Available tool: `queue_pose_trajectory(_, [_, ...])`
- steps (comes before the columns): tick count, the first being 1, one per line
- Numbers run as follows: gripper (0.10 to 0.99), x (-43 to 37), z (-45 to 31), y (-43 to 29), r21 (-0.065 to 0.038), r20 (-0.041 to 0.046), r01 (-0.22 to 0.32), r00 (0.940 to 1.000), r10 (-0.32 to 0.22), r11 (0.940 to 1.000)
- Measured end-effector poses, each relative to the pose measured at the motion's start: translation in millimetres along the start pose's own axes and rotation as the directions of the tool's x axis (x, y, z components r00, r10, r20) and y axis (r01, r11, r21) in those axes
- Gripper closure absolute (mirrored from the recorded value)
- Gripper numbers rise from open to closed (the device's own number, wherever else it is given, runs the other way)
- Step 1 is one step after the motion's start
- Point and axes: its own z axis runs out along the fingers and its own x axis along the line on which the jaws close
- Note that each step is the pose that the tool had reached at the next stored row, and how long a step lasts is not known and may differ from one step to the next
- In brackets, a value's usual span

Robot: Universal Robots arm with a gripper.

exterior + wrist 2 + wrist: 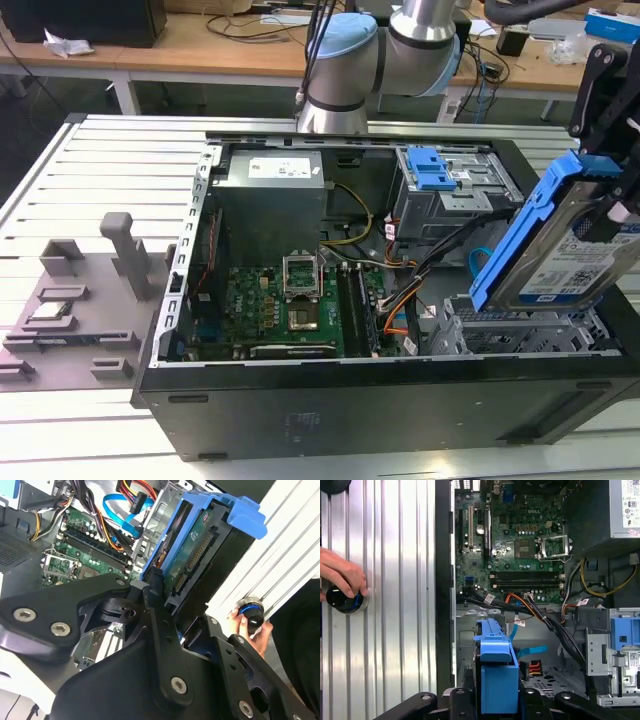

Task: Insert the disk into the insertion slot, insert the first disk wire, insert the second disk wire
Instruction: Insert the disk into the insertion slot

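My gripper (pixel 606 190) is shut on the disk (pixel 565 255), a silver drive in a bright blue frame. It hangs tilted above the insertion slot (pixel 520 330), the low perforated grey cage at the open computer case's corner on the exterior view's right. Both wrist views show the disk's blue frame (pixel 495 665) (pixel 200 540) held between my black fingers (pixel 156 587). The first disk wire (pixel 535 667), an orange, red and black bundle, lies loose inside the case by the cage. The second disk wire (pixel 479 262) (pixel 530 652) (pixel 122 515), a flat light-blue cable, loops beside it.
The taller grey bay with blue latches (pixel 445 185) stands behind the cage. The motherboard (pixel 290 300) and power supply (pixel 270 195) take up the rest of the case. A person's hand (pixel 340 572) grips a black knob (pixel 342 600) on the ribbed table beside the case.
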Motion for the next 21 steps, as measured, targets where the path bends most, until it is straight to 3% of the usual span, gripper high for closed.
queue_pose_trajectory(8, [0.725, -6.9, 9.4, 0.3, 0.0, 0.0, 0.0, 1.0, 0.0, 1.0])
queue_pose_trajectory(21, [0.725, -8.2, 27.7, 1.3, 0.0, 0.0012, 0.0, 1.0, 0.0, 1.0])
